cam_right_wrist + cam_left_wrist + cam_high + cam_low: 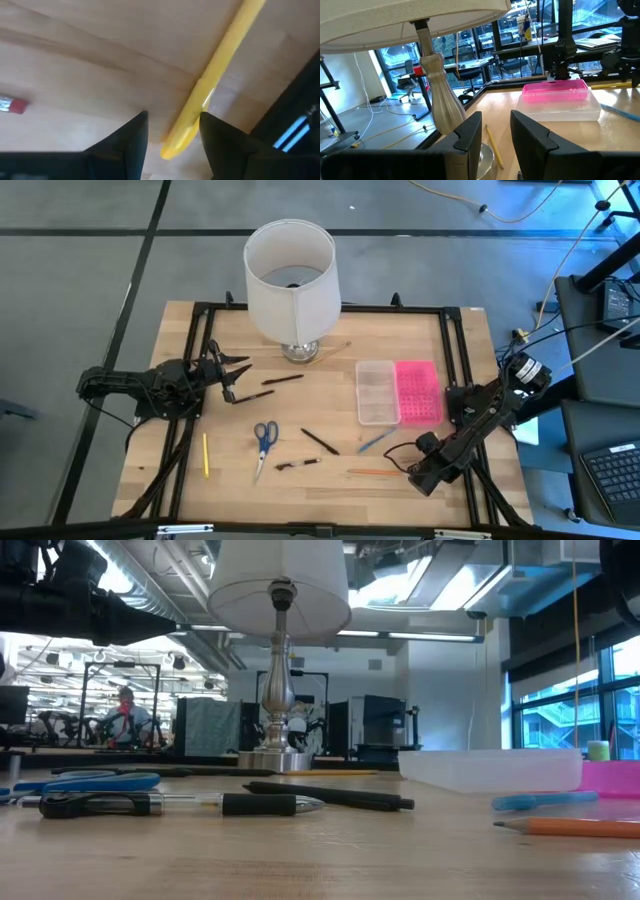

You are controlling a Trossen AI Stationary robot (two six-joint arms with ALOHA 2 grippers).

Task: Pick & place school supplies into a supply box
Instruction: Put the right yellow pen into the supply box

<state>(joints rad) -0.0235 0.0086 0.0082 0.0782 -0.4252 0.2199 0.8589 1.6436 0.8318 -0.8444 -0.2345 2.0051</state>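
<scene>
Presently right gripper [170, 132] jaws spread over a yellow pen [212, 85], empty; left gripper [495, 135] also open and empty; an off-centre closure risks rolling it.

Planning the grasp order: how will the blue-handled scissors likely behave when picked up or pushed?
The scissors lie flat on the table, so they probably slide rather than roll. Their thin blades look stiff. Lying so low, they may be awkward to grip.

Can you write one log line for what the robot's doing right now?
left gripper: open, empty, by lamp | right gripper: open, low over table | supplies scattered | supply box: open
</scene>
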